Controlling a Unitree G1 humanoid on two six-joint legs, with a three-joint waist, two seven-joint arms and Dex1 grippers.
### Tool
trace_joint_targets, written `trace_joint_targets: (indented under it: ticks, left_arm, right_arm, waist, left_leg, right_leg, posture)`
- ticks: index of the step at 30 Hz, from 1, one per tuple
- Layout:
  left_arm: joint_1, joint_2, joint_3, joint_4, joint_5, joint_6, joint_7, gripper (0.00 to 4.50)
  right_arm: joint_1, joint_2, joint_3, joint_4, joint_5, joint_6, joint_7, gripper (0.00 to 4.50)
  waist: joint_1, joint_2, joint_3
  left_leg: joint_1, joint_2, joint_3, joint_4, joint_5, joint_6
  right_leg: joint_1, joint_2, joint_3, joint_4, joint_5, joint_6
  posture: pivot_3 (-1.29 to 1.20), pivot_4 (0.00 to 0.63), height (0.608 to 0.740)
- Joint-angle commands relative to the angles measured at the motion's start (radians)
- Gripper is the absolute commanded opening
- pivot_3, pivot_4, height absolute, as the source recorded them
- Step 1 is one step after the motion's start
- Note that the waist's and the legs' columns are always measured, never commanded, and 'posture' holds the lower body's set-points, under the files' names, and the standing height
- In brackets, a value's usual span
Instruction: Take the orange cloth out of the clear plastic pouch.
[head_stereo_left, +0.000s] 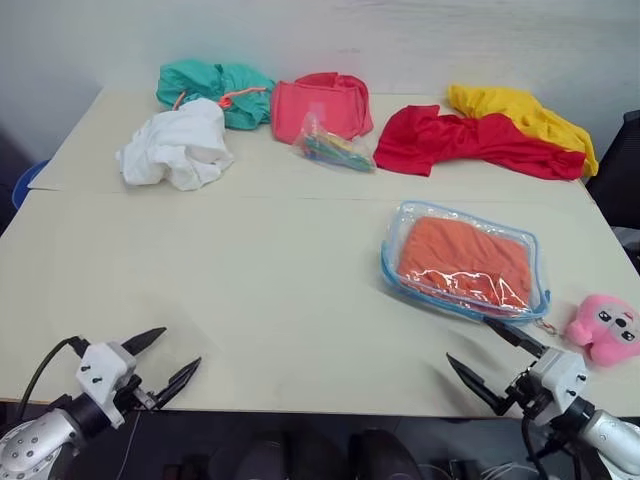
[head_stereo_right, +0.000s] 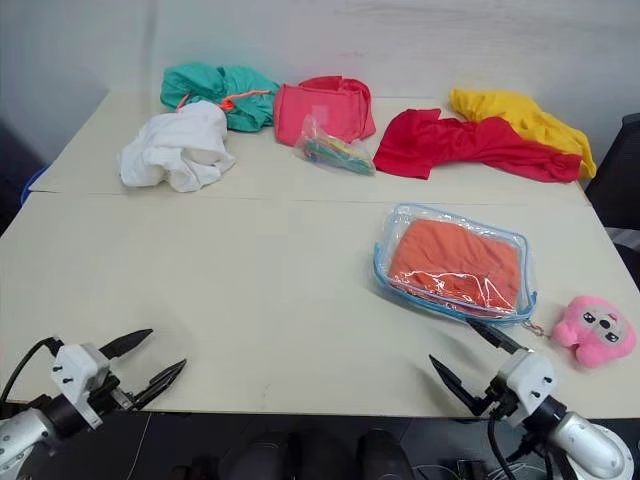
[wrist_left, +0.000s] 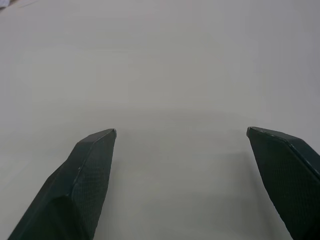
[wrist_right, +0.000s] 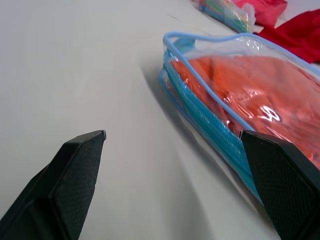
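Orange cloth lies flat inside my clear plastic pouch, long axis running left-right; left gripper and right gripper gape empty.

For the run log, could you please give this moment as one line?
cloth: in pouch | left gripper: open, empty | right gripper: open, near pouch
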Motion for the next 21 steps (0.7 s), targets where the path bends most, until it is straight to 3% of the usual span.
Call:
trace_joint_targets:
  ticks: [1,8,13,21]
  left_arm:
    - [0.018,0.019,0.014,-0.002,0.024,-0.036,-0.019,4.36]
    - [-0.019,0.042,0.063,-0.060,-0.180,0.079,-0.100,4.36]
    - [-0.028,0.088,0.016,-0.087,-0.175,0.026,-0.246,4.36]
    - [-0.088,0.094,-0.044,-0.021,-0.145,-0.022,-0.342,4.36]
  right_arm:
    - [0.015,-0.016,-0.031,-0.016,0.018,0.003,0.015,4.50]
    - [0.025,-0.008,-0.047,-0.021,-0.004,-0.016,0.016,4.50]
    - [0.019,0.018,-0.074,-0.029,-0.031,-0.061,-0.032,4.50]
    - [0.040,0.016,-0.084,-0.004,-0.054,-0.088,-0.047,4.50]
  waist:
    - [0.000,0.000,0.000]
    - [-0.001,0.000,0.000]
    - [0.000,0.002,-0.001]
    - [-0.001,0.002,-0.001]
  left_leg:
    - [0.000,0.000,0.000,0.000,0.000,0.000]
    - [0.000,0.000,0.000,0.000,0.000,0.000]
    - [0.000,0.000,0.000,0.001,0.000,0.000]
    - [0.000,0.000,0.001,0.001,0.002,-0.004]
  right_leg:
    - [0.000,0.000,0.000,0.000,0.000,0.000]
    - [0.000,0.000,0.000,0.001,0.000,0.000]
    - [0.000,0.000,0.000,0.001,0.000,0.000]
    - [0.000,0.001,0.000,0.001,0.000,0.000]
  posture:
    - [0.00,0.150,0.740]
    - [0.00,0.150,0.740]
    - [0.00,0.150,0.740]
    - [0.00,0.150,0.740]
